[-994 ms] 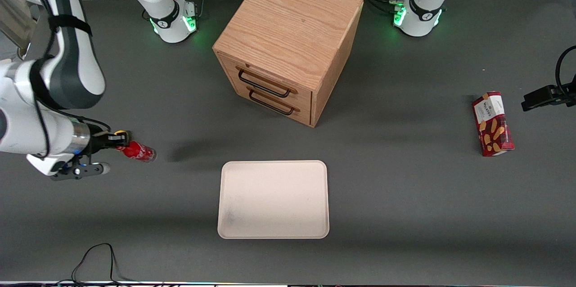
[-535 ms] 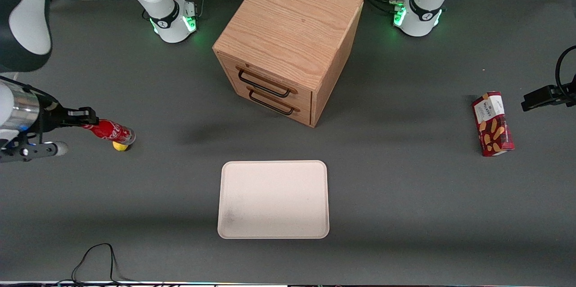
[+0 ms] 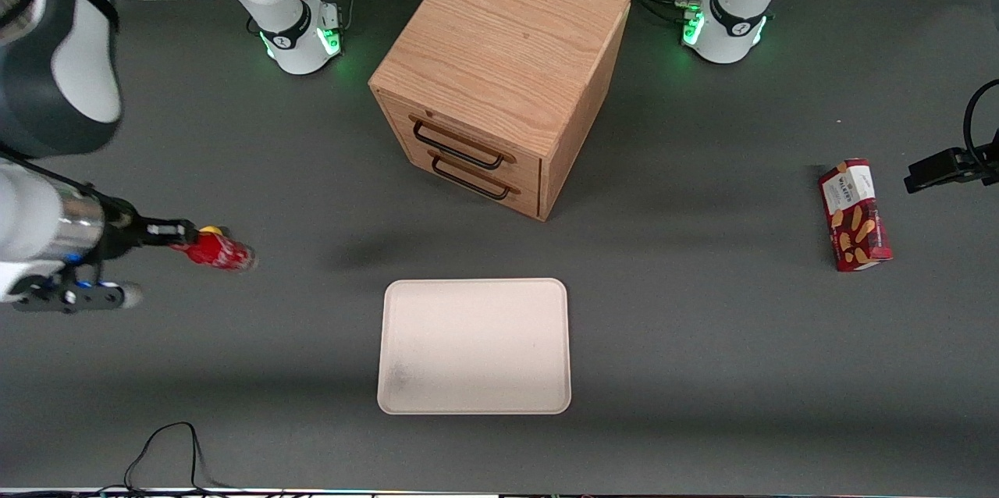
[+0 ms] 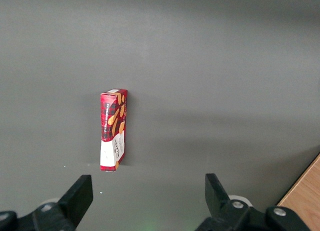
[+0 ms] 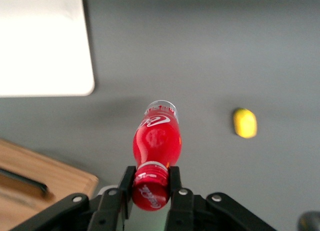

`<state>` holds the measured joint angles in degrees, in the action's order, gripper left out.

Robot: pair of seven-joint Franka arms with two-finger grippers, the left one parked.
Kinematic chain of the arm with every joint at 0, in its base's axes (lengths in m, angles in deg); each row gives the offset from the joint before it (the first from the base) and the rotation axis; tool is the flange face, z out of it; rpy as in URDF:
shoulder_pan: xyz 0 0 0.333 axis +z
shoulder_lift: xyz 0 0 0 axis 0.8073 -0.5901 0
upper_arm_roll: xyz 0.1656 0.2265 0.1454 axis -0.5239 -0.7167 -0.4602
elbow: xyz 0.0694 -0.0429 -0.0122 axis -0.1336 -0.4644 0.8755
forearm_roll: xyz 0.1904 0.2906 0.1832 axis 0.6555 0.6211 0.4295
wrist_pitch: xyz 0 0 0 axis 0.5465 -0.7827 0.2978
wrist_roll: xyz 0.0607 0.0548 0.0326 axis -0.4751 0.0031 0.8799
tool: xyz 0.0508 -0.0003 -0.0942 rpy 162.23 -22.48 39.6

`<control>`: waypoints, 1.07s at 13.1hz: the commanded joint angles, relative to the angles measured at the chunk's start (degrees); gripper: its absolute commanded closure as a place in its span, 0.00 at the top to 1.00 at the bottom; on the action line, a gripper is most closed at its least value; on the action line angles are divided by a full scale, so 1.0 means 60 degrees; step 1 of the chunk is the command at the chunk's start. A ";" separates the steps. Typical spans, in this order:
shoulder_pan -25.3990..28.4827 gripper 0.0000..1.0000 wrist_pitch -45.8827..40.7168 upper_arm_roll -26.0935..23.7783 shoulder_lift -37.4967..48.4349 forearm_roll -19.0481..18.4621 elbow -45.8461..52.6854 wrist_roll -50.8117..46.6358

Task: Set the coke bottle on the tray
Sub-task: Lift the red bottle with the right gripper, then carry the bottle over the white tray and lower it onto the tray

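Coke bottle point(image 3: 216, 254) hangs in the air at the working arm's end of the table, gripped by its red cap and carried tilted, its clear base pointing toward the middle of the table. The gripper point(image 3: 178, 232) has both fingers closed tight on that cap, which the right wrist view shows squeezed between the two black pads point(image 5: 126, 187), with the coke bottle point(image 5: 156, 149) reaching out over bare dark table point(image 3: 702, 342). A yellow ball point(image 5: 245, 122) lies on the table surface under the bottle, and only a sliver of it peeks out at the bottle's neck in the front view. Toward the middle, the tray point(image 3: 474, 345) lies flat near the table's front edge, well apart from the bottle. A wooden drawer cabinet point(image 3: 499, 72) stands farther from the front camera than the tray. Toward the parked arm's end lies a dark red biscuit box point(image 3: 855, 214).
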<state>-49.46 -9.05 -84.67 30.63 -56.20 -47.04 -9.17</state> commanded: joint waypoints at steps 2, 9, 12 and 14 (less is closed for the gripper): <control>0.0514 0.00 0.1512 -0.0598 -0.1481 0.0000 0.1043 -0.2360; 0.1760 0.00 0.4431 -0.0525 -0.3152 -0.0615 0.1087 -0.3638; 0.2038 0.00 0.5265 -0.0510 -0.3592 -0.0833 0.1102 -0.3638; 0.2054 0.00 0.5384 -0.0525 -0.3681 -0.0879 0.1088 -0.3638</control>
<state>-37.80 23.14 -88.06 10.00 -60.24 -43.60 -29.60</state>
